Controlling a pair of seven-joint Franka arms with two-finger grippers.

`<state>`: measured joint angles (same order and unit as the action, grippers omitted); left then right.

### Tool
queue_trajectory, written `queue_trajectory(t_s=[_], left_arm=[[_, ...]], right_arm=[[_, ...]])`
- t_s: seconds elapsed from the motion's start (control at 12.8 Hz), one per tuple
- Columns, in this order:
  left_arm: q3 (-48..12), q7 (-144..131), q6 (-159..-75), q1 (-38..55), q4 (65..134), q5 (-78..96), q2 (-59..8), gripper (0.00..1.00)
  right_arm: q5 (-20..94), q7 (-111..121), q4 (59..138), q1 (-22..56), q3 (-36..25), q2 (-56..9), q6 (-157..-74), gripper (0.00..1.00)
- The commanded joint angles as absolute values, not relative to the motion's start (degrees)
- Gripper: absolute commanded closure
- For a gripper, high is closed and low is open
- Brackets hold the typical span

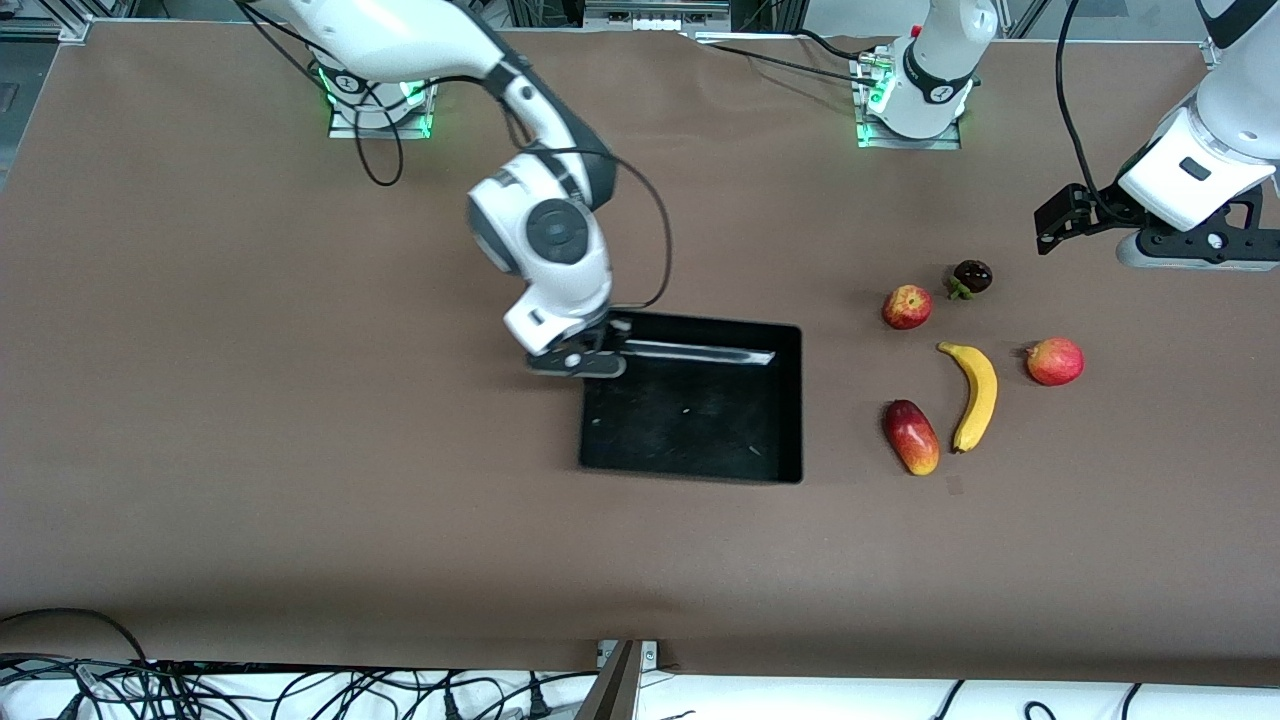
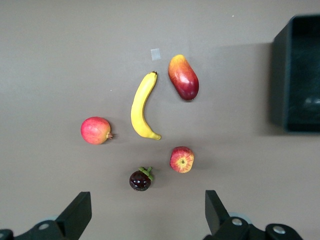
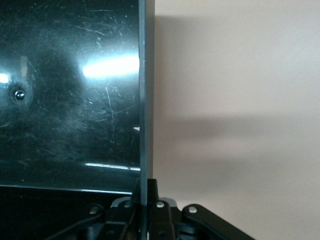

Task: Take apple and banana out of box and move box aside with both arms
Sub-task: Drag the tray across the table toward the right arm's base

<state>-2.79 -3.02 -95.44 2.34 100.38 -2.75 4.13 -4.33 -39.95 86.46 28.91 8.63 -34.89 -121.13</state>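
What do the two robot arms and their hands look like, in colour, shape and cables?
Both arms are glossy white with rounded segments and round grey joint caps. Black cables loop along them, and green lights glow at their bases. The right hand and left hand are black, each with two flat fingers.

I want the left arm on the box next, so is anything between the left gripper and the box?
Yes: the left gripper hangs open over five loose fruits, apple and banana included, lying between it and the box.
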Motion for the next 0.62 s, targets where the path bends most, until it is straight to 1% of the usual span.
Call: queue_trajectory(t_s=[0.0, 0.08, 0.23, 0.39, 0.54], left_arm=[[-2.90, -2.02, -93.96, 2.64, 98.35, -1.67, 4.04, 0.00], [-2.90, -2.02, -93.96, 2.64, 98.35, -1.67, 4.04, 0.00], [-2.99, -1.93, -93.96, 2.64, 98.35, -1.67, 4.04, 0.00], [-2.99, -2.20, -93.87, 2.72, 98.35, -1.67, 4.04, 0.00], [-2.99, -2.11, -93.87, 2.64, 98.35, -1.67, 4.04, 0.00]], right_arm=[[-1.32, -27.64, 87.01, 22.61, 9.23, -29.63, -115.43, 1.00], [-0.97, -25.16, 87.45, 20.76, 8.62, -28.49, -113.23, 1.00], [-0.97, -19.64, 88.67, 17.42, 5.64, -26.90, -111.71, 1.00], [-0.09, -12.77, 93.49, 14.52, 3.35, -23.92, -111.36, 1.00], [-0.09, -8.81, 98.85, 11.88, 1.33, -21.37, -112.84, 1.00]])
